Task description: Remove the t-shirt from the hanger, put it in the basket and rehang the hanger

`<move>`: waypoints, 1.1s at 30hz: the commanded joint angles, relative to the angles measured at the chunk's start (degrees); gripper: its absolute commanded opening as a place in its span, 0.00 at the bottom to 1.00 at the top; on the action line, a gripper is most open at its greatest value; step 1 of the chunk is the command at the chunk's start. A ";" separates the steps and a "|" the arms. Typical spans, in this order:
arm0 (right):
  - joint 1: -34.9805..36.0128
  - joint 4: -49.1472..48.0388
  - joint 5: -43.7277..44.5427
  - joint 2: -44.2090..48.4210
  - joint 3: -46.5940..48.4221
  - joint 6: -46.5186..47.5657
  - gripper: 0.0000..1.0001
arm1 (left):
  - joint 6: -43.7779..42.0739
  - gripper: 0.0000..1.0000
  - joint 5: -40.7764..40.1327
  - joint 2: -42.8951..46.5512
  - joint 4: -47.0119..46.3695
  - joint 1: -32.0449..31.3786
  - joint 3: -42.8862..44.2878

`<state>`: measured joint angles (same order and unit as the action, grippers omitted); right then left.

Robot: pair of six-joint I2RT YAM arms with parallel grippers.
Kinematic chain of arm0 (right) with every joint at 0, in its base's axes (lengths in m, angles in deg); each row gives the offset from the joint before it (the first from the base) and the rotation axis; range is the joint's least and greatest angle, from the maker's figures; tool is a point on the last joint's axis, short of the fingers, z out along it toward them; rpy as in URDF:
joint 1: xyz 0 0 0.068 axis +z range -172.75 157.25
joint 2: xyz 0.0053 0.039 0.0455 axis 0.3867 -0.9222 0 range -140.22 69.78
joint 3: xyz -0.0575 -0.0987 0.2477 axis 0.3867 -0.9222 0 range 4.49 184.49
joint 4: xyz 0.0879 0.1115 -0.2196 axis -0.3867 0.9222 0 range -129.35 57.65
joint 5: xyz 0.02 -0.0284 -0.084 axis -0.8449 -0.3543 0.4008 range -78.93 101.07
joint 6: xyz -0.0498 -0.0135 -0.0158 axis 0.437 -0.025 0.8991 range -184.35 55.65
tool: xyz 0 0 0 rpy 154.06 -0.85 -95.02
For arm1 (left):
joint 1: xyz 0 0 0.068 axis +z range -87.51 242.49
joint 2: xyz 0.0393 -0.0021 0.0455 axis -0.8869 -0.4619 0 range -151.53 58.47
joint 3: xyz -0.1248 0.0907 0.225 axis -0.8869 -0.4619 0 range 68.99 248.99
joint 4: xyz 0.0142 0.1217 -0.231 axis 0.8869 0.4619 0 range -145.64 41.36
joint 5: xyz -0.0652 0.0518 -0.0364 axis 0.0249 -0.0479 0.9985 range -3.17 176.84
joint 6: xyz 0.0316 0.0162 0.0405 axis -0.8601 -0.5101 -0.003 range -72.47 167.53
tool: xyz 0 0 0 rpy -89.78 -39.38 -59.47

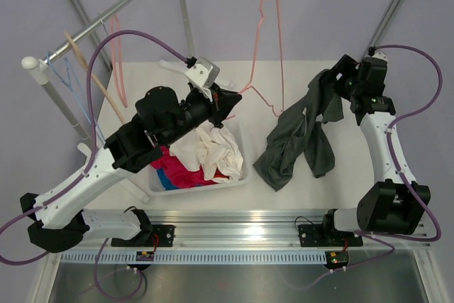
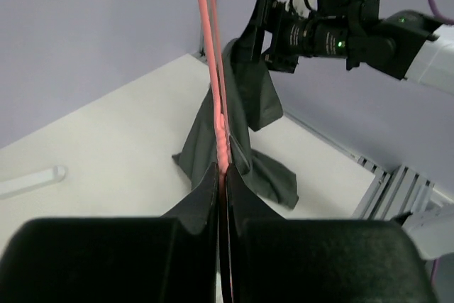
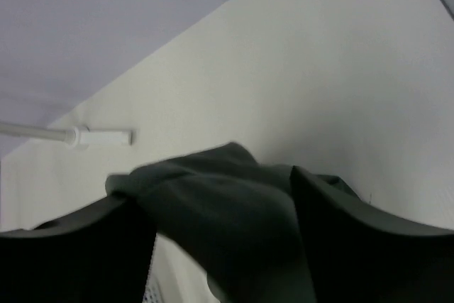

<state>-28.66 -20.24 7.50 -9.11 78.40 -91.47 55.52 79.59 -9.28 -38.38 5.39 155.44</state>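
Observation:
The thin salmon-pink hanger (image 1: 281, 47) stands upright over the back of the table. My left gripper (image 1: 236, 101) is shut on its lower wire; in the left wrist view the fingers (image 2: 206, 189) pinch the twisted wire of the hanger (image 2: 213, 54). The dark grey t-shirt (image 1: 298, 140) hangs from my right gripper (image 1: 332, 83) and trails onto the table. The hanger's lower right corner meets the shirt's edge; I cannot tell whether it is still inside. In the right wrist view the t-shirt (image 3: 227, 211) fills the gap of my right gripper (image 3: 223, 207). The left wrist view also shows the t-shirt (image 2: 252, 104).
A white basket (image 1: 246, 157) holding white, red and blue clothes sits under the left arm. A clothes rack (image 1: 106, 15) with a beige hanger (image 1: 92, 76), a thicker pink one and a blue one stands at the back left. A metal rail runs along the near edge.

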 commanded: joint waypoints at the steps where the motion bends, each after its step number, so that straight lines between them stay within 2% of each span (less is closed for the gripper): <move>1: 0.20 -0.66 -11.33 1.37 -2.36 6.10 0.90 | 0.71 0.00 2.92 5.25 4.35 -0.29 -2.16; 5: 0.20 2.41 -19.35 7.60 -1.85 11.19 0.95 | 0.36 0.00 7.50 8.94 13.56 -0.29 -4.19; 6: 0.20 3.64 -21.80 11.35 -0.01 13.38 0.95 | 0.10 0.00 11.51 10.34 15.42 -0.29 -4.62; 7: 0.20 4.00 -28.35 13.31 0.96 14.79 0.95 | -0.16 0.00 13.21 11.05 17.35 -0.29 -4.89; 9: 0.20 4.87 -36.11 17.96 4.81 18.74 0.95 | -0.08 0.00 19.16 12.46 21.76 -0.29 -6.03; 10: 0.20 5.23 -44.85 18.77 6.23 19.63 0.95 | 0.36 0.00 21.03 14.29 22.90 -0.29 -7.95; 11: 0.29 4.27 -49.47 19.30 7.73 20.08 0.95 | 0.45 0.00 22.96 15.18 24.22 -0.29 -9.10; 12: 0.29 2.00 -54.73 19.91 7.22 17.30 0.94 | 0.54 0.00 26.55 16.06 24.66 -0.29 -10.33; 13: 0.55 -2.02 -64.79 19.83 6.17 13.79 0.92 | 1.06 0.00 27.97 18.07 24.93 -0.29 -12.87; 14: 1.68 -11.98 -72.20 20.00 3.03 6.27 0.91 | 1.41 0.00 29.29 19.04 25.80 -0.29 -14.02; 16: 3.78 -18.57 -75.84 20.53 0.46 2.60 0.90 | 2.46 0.00 29.05 21.07 27.30 -0.29 -15.96; 18: 7.65 -7.49 -82.00 21.14 2.19 15.27 0.92 | 3.17 0.00 29.83 24.32 28.01 -0.29 -19.56; 19: 10.37 9.11 -80.29 21.41 5.77 24.04 0.93 | 3.26 0.00 30.79 25.55 28.44 -0.29 -21.66; 20: 11.87 12.93 -78.01 21.93 6.68 33.52 0.93 | 3.17 0.00 32.80 25.64 29.23 -0.29 -22.20; 24: 14.26 14.36 -78.25 20.19 8.09 30.10 0.88 | 2.39 0.00 35.89 25.03 33.01 -0.29 -23.08; 28: 18.38 25.59 -75.36 20.09 8.80 39.04 0.81 | 0.54 0.00 36.95 25.56 35.21 -0.29 -23.52; 30: 20.14 29.72 -71.85 20.71 8.79 40.82 0.91 | -0.95 0.00 40.63 26.00 35.48 -0.29 -24.05; 33: 23.31 34.14 -66.75 19.04 9.94 44.52 0.93 | -1.83 0.00 40.30 25.91 36.44 -0.29 -23.53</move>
<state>-7.86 5.51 -64.11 10.26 85.52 -52.98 55.98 115.78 15.99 -1.64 5.32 131.36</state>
